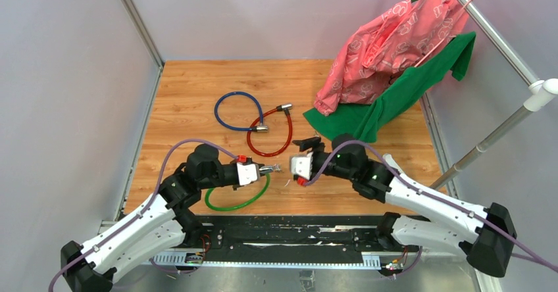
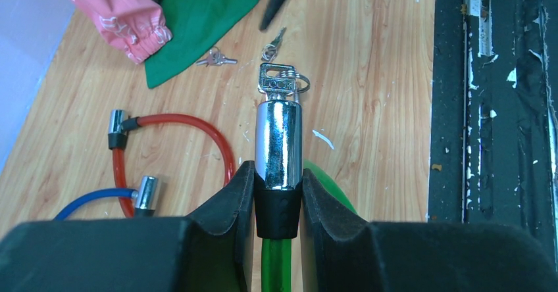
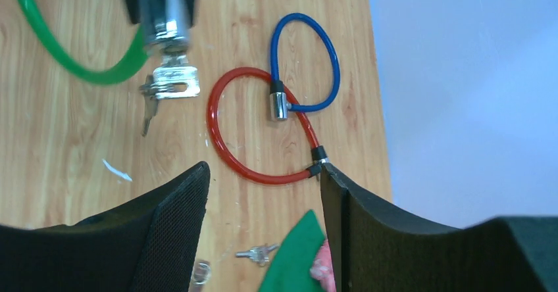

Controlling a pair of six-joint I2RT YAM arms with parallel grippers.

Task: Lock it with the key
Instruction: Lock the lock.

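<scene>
The wooden desk [image 1: 184,95] carried three cable loops: a blue cable [image 1: 216,113] and a red cable [image 1: 268,154] overlapping near the middle, and a green cable [image 1: 231,208] toward the near edge. A green cloth [image 1: 368,118] lay at the far right, with a small bunch of loose keys [image 2: 214,58] just beside its edge. White flecks [image 2: 322,139] dotted the wood.
</scene>
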